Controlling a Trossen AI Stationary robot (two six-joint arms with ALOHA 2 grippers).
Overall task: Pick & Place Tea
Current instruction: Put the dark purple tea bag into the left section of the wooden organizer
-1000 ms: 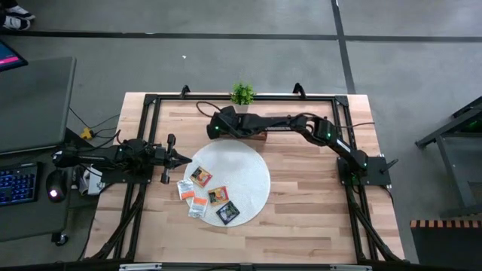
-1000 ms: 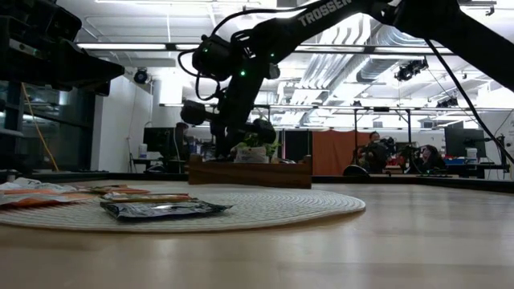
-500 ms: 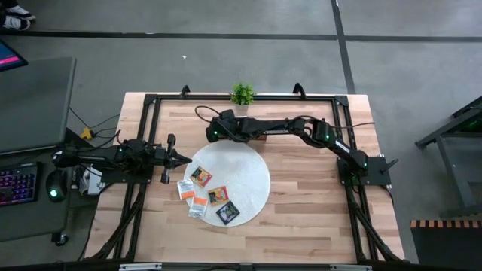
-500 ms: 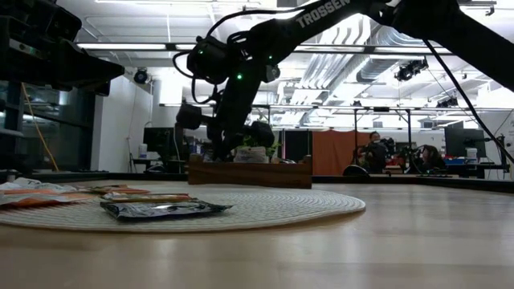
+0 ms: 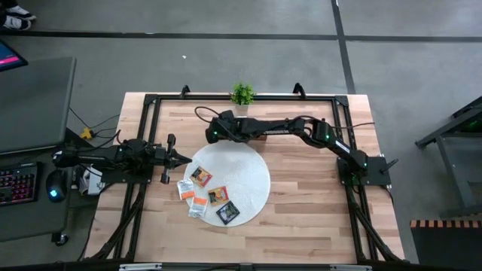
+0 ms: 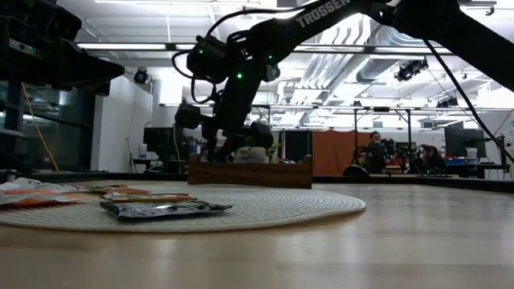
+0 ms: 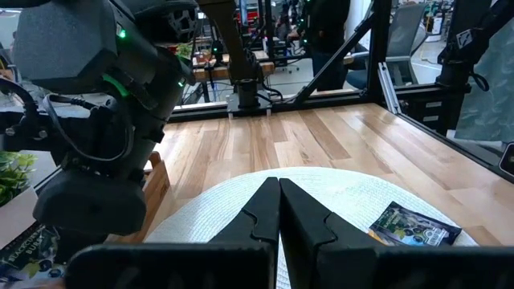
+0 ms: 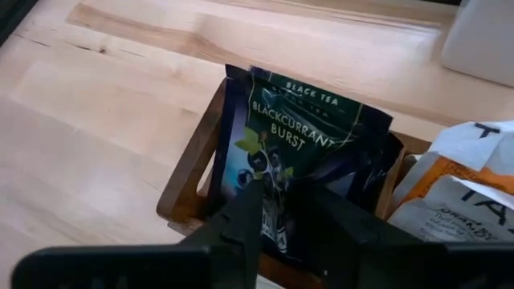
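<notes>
On the near side of the surface (image 5: 316, 218), we see five tea sachets (image 5: 218, 196) lying flat on the round woven mat (image 5: 248, 169), gathered in its 7 to 8 o'clock part. From table height the nearest is a black sachet (image 6: 165, 209), with orange ones just behind it.

At the mat's 10 o'clock edge we find the left end effector (image 5: 187, 158), hanging above the surface with its fingers pressed together and nothing between them.

Beyond the mat at 12 o'clock stands the wooden tray (image 6: 249, 172). The right arm reaches across to it, and the right end effector (image 8: 281, 210) points down into the tray's end compartment. Its fingers (image 8: 245, 217) stand a little apart on either side of a dark blackcurrant sachet (image 8: 297, 152), which stands on edge in that compartment and leans on the tray wall; we read the fingers as parted, not clamping it. The next compartment holds white and orange sachets (image 8: 458, 193).

Farther out at 12 o'clock, a small green plant (image 5: 242, 93) sits at the surface's far edge. Past it, in the room, we make out seated people (image 6: 373, 148).
</notes>
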